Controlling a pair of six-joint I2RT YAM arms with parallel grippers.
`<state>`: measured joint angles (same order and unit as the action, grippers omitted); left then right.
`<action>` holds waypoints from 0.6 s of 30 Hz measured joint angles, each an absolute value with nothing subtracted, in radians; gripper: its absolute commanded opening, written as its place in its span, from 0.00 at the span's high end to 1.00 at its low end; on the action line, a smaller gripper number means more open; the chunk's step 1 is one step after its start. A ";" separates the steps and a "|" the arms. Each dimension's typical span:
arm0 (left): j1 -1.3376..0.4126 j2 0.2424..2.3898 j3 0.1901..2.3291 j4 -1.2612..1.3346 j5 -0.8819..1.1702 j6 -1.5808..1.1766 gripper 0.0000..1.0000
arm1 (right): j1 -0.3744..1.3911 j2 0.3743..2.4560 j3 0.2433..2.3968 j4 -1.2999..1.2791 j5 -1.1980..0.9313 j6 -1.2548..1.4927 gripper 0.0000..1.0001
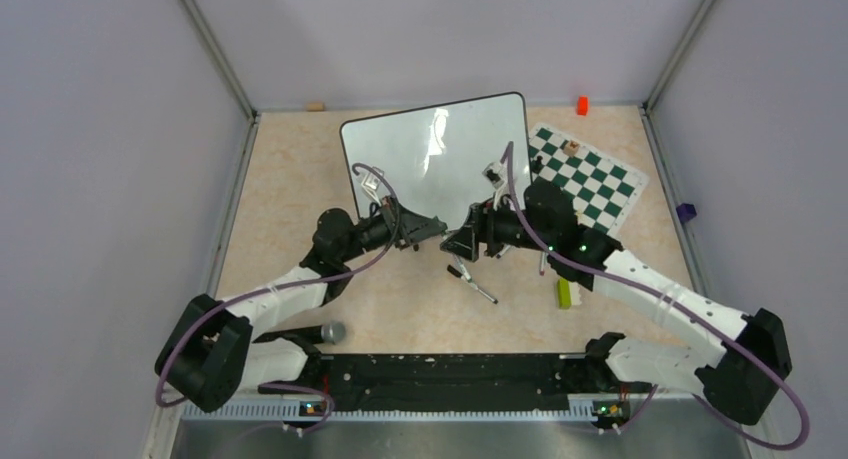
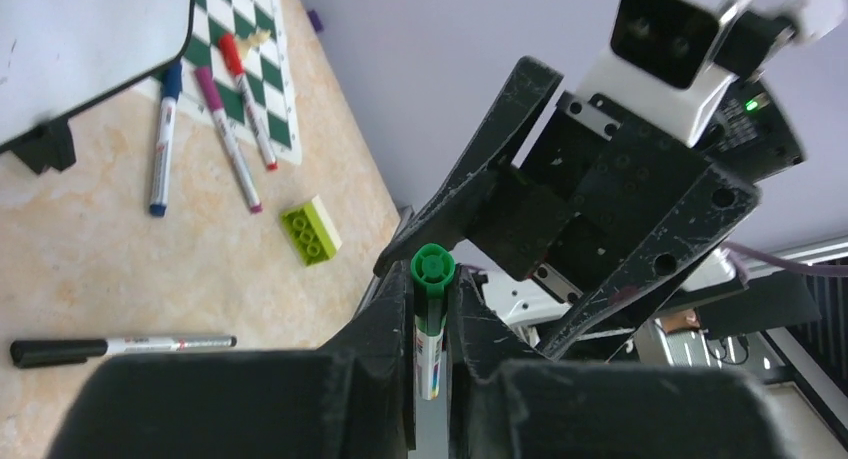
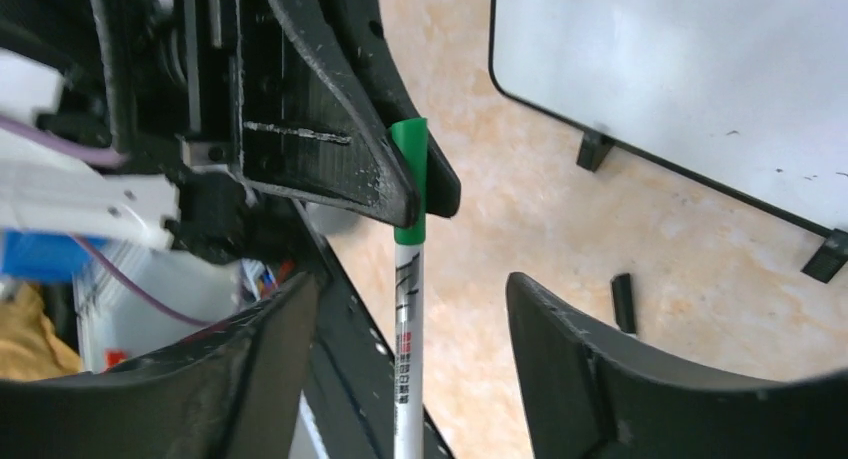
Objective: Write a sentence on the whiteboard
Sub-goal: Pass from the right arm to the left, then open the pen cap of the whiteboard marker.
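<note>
Looking down on a bench [image 1: 290, 209] of pale beige marbled sheet, boxed in by plain lilac walls [image 1: 100, 129] with metal posts at the far corners.

Whiteboard [image 1: 440, 154] lies flat at far centre, raised on small black feet. It is glossy, with a bright reflection across it. A few tiny dark specks show on it in the right wrist view. Checkered chess mat [image 1: 590, 184] sits just beside its right edge.

Left gripper [image 2: 433, 314] is clamped on a green marker [image 3: 408, 279] at the cap end, held above the bench just in front of the board's near edge. Right gripper [image 3: 405, 324] stands apart, one finger either side of the marker's white barrel, with gaps visible.

Loose on the bench:
- black marker [image 1: 470, 282] below the two grippers
- lime brick [image 1: 564, 293] under the right arm
- blue marker [image 2: 163, 139], magenta marker [image 2: 228, 139] and red marker [image 2: 248, 99] at the mat's edge
- orange block [image 1: 582, 105] against the far wall
</note>
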<state>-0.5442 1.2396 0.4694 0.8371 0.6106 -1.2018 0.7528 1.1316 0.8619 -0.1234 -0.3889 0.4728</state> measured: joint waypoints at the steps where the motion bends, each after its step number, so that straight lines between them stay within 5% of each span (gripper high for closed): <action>1: -0.544 1.222 0.469 0.838 0.599 -1.202 1.00 | 0.754 1.106 0.848 -0.104 -0.376 0.486 0.25; 9: -0.544 1.122 0.466 0.944 0.491 -1.243 1.00 | 0.756 0.884 0.625 0.263 -0.273 0.750 0.29; 18: -0.544 1.122 0.462 1.116 0.400 -1.331 1.00 | 0.764 0.924 0.525 0.608 -0.233 1.002 0.32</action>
